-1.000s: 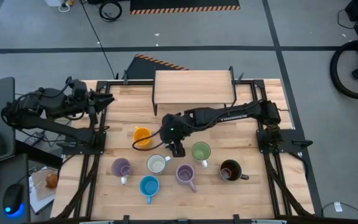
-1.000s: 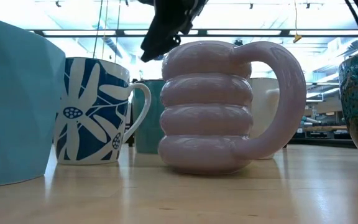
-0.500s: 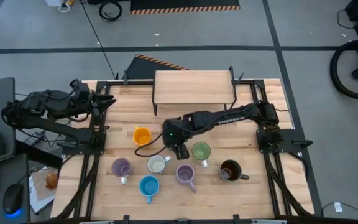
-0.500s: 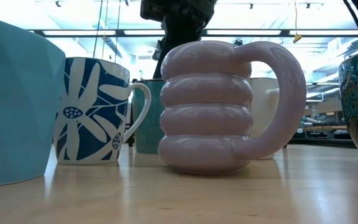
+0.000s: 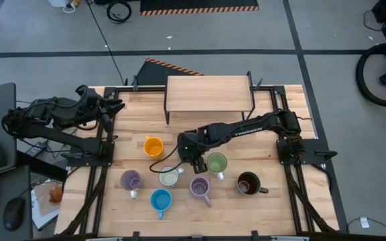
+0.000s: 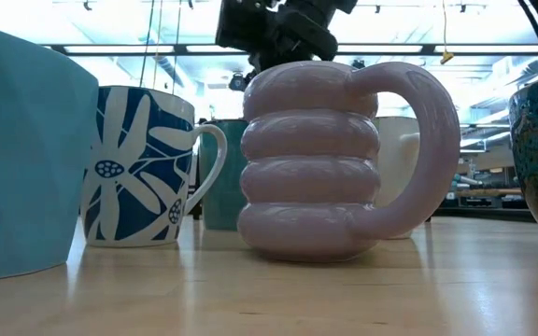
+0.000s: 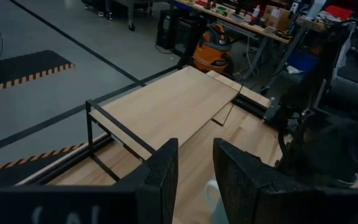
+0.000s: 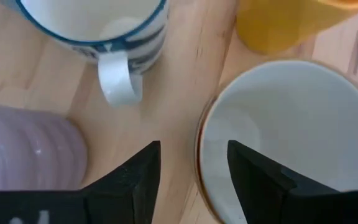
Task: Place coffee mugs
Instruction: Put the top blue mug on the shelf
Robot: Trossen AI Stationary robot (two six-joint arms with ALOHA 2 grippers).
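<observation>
Eight mugs stand upright on the table: orange (image 5: 153, 146), white with blue flowers (image 5: 169, 177), green (image 5: 216, 163), purple (image 5: 131, 179), blue (image 5: 160, 199), ribbed purple (image 5: 200, 187), dark brown (image 5: 248, 183) and one with a white inside. My right gripper (image 5: 191, 161) points down among them, open. In its wrist view the right gripper (image 8: 194, 180) straddles the brownish rim (image 8: 199, 149) of a white-inside mug (image 8: 278, 124), one finger over the opening and one outside. That mug is hidden under the gripper in the high view. My left gripper (image 7: 194, 180) is open at the table's far left (image 5: 109, 107). My right gripper comes from above with its fingers on either side of the white-inside mug's rim (image 8: 199, 149), on the side facing the ribbed purple mug. I cannot tell whether either finger touches the rim.
A wooden riser (image 5: 210, 94) stands at the table's far edge, behind the mugs. The orange mug (image 8: 291, 22), the flowered mug (image 8: 86, 18) and the ribbed purple mug (image 8: 23, 146) crowd close around the right gripper. Bare wood lies along the far left and near right.
My right gripper has turned about over the middle mugs and its wrist has shifted slightly toward the table's near right. No mug has moved.
</observation>
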